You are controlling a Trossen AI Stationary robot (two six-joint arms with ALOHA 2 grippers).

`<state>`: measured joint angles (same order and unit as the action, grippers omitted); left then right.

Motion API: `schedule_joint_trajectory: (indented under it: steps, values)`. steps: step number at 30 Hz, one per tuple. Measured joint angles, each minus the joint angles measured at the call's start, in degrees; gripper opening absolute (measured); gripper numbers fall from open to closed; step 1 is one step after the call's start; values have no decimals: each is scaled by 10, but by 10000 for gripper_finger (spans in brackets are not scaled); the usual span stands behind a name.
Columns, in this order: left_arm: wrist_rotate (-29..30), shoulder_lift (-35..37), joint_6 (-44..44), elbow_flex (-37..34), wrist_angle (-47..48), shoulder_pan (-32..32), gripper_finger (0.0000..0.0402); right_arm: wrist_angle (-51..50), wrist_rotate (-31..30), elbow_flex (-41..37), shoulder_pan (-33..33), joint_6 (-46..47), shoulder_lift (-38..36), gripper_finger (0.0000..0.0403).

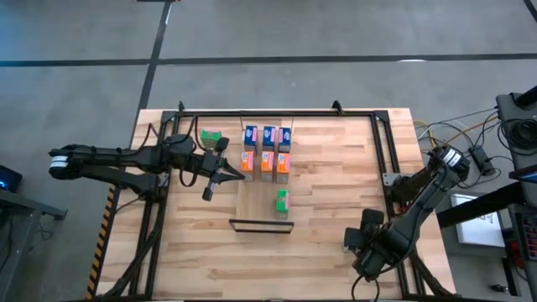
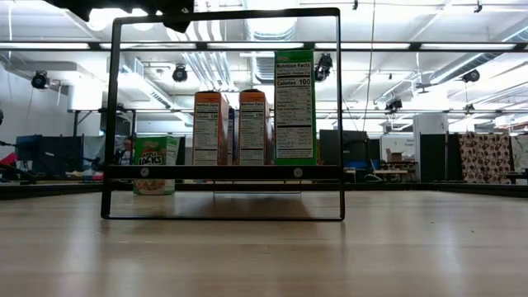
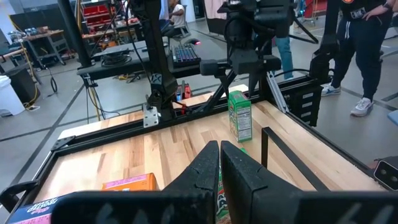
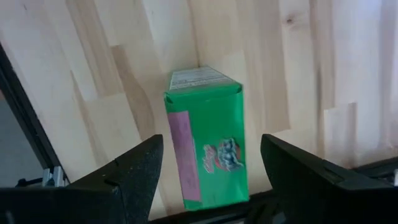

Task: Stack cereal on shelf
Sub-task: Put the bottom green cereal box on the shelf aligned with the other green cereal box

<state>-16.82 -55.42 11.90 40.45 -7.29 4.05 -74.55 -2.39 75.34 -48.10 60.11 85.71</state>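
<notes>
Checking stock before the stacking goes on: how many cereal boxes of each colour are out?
Blue cereal boxes: 3
Orange cereal boxes: 3
Green cereal boxes: 3, one showing only in the wrist views
Total: 9

- Only a dark part of my left arm (image 2: 124,10) shows, at the top edge; I cannot make out its jaws here.
- Just under it stands a thin dark metal frame (image 2: 223,218), upright on the wooden tabletop (image 2: 412,247).
- Through the frame, lower than my arm and to its right, I see a tall green cereal box (image 2: 294,107), back side facing here.
- Between that box and my arm stand two orange cereal boxes (image 2: 210,128), side by side.
- Straight below my arm, farther back, a second green cereal box (image 2: 155,165) stands on the table.
</notes>
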Motion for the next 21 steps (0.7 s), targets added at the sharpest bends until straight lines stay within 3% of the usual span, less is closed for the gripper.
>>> schedule_joint_trajectory:
  steps: [10, 21]
  values:
    - [0, 0, 0, 0, 0, 0, 0, 23, 9, -28, 0, -3, 0, 257]
    - [0, 0, 0, 0, 1, 0, 0, 63, 9, -51, 0, -1, 0, 206]
